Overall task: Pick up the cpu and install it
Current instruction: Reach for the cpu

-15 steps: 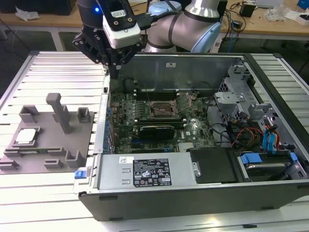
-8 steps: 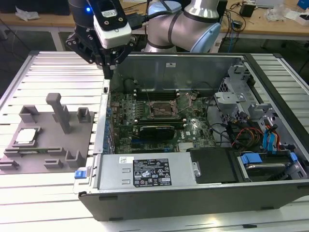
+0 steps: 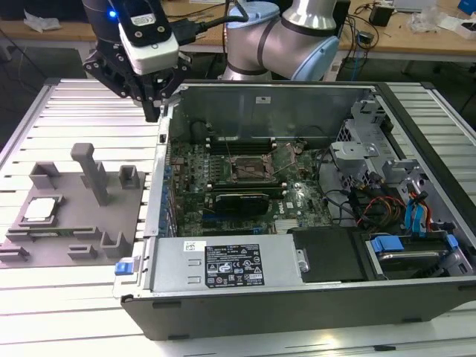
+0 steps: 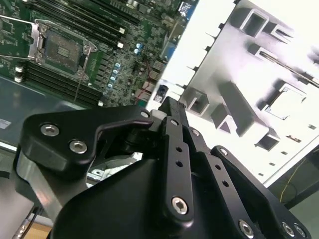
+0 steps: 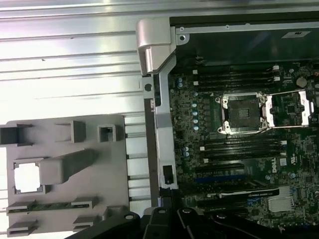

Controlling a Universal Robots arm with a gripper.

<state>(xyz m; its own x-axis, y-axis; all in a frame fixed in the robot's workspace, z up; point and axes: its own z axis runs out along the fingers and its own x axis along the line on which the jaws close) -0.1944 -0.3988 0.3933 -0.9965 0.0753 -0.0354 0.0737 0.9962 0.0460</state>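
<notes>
cpu point(image 3: 41, 210) still seated in grey fixture point(image 3: 74, 186); socket point(image 3: 249, 169) open and empty. End effector point(image 3: 154, 111) closed, empty, above the case's edge. Pickup not started.

Matt grey plastic fixture point(image 3: 74, 195), shiny ribbed metal table point(image 3: 74, 119), silvery cpu point(image 3: 41, 210)

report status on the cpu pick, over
Status: pincer high by the case corner, off the cpu. Chip sits in the grey fixture, nothing on top. Board's socket stands open.
</notes>
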